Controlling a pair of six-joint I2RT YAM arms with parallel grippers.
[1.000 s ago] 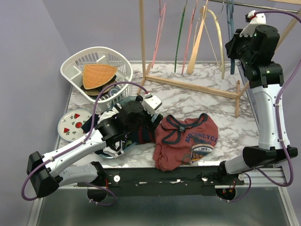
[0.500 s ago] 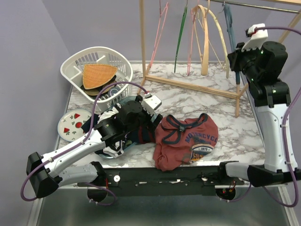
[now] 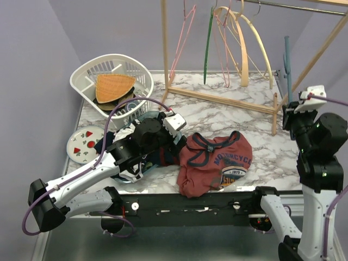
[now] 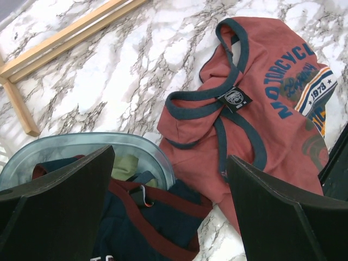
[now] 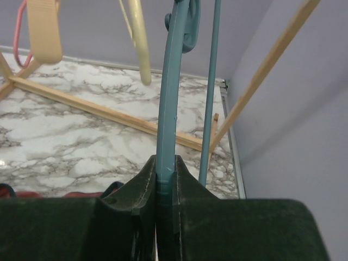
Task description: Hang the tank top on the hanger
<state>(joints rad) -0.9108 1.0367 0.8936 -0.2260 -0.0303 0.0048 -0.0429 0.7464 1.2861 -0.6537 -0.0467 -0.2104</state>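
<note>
Left tool (image 4: 169, 190): spread wide, empty — tank top (image 4: 272, 136) on the counter (image 4: 109, 81) just beyond it.
Right tool (image 5: 165, 174): pinched tight on the hanger (image 5: 167, 109).

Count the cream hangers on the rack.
2. Both hang on the wooden rack: one cream hanger right of the green hanger, the other cream hanger further right, nearer the slate-blue hanger. They overlap, so another may be hidden.

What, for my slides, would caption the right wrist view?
Right end effector clamped on the slate-blue hanger, wooden rack and marble table behind.
</note>
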